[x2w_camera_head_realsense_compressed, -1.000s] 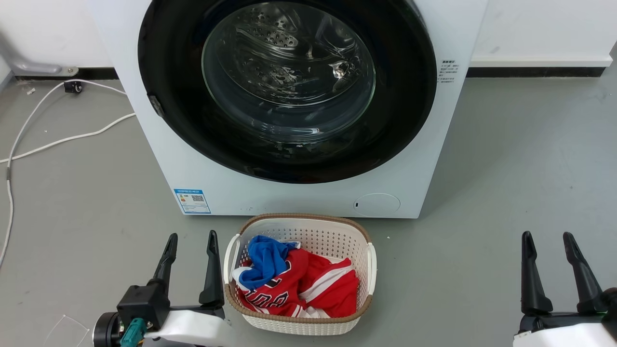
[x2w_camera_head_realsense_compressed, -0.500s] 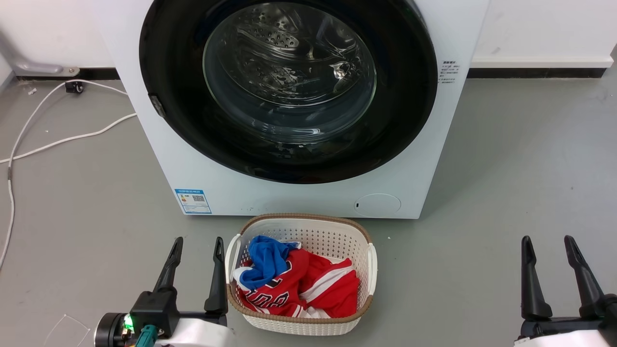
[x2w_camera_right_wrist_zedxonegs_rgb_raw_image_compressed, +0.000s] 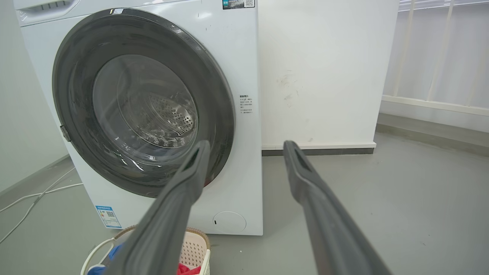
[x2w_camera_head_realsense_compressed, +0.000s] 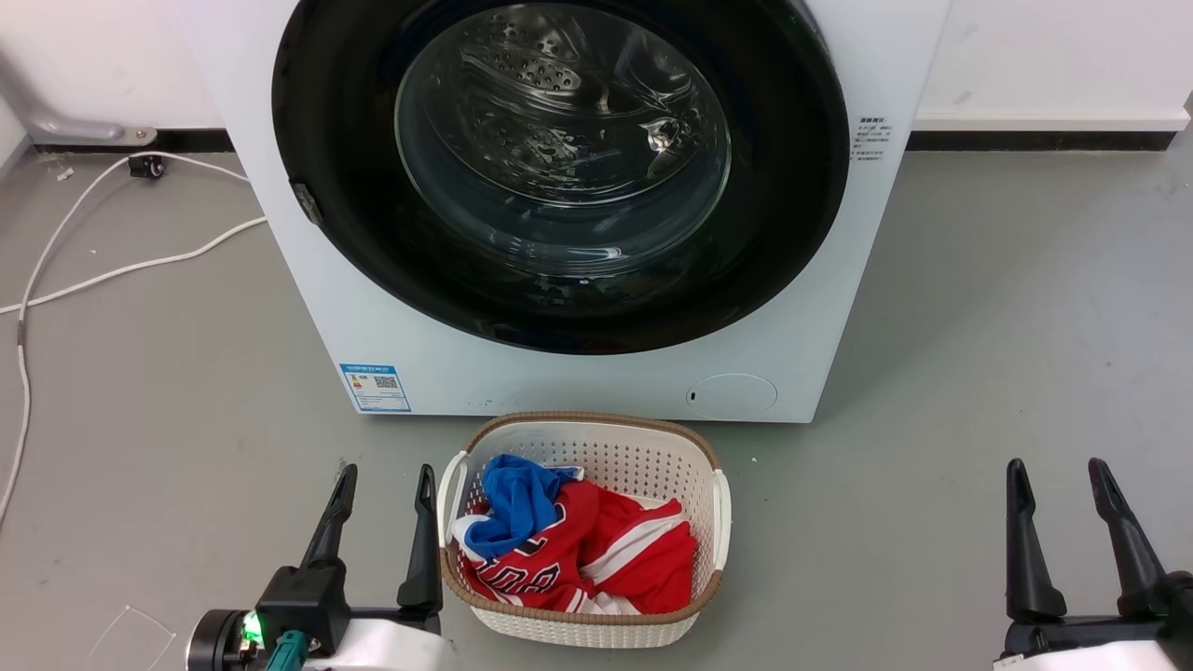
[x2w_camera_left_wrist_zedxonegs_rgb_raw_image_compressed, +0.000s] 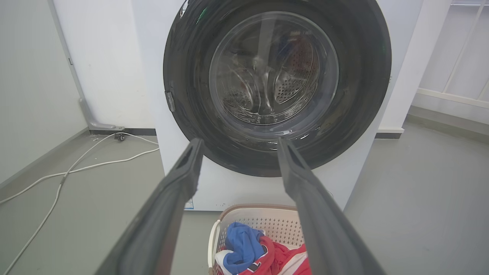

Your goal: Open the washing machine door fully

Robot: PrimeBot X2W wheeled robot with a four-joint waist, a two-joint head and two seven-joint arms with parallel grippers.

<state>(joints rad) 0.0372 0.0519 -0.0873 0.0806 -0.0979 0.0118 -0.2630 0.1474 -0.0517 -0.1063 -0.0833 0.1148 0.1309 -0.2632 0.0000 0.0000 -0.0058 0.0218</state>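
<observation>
While shut, washing machine door: glossy black, clear glass centre.

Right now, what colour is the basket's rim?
Brown rim on a white basket; the head view shows it best.

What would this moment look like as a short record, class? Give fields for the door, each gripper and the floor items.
door: washing machine door shut, flush on the washing machine
door edge: small grey tab on its left side
left gripper: open, empty, low beside the basket
right gripper: open, empty, apart from the machine
basket: white laundry basket before the machine, holding a red jersey and a blue garment
floor: white cable at left
</observation>
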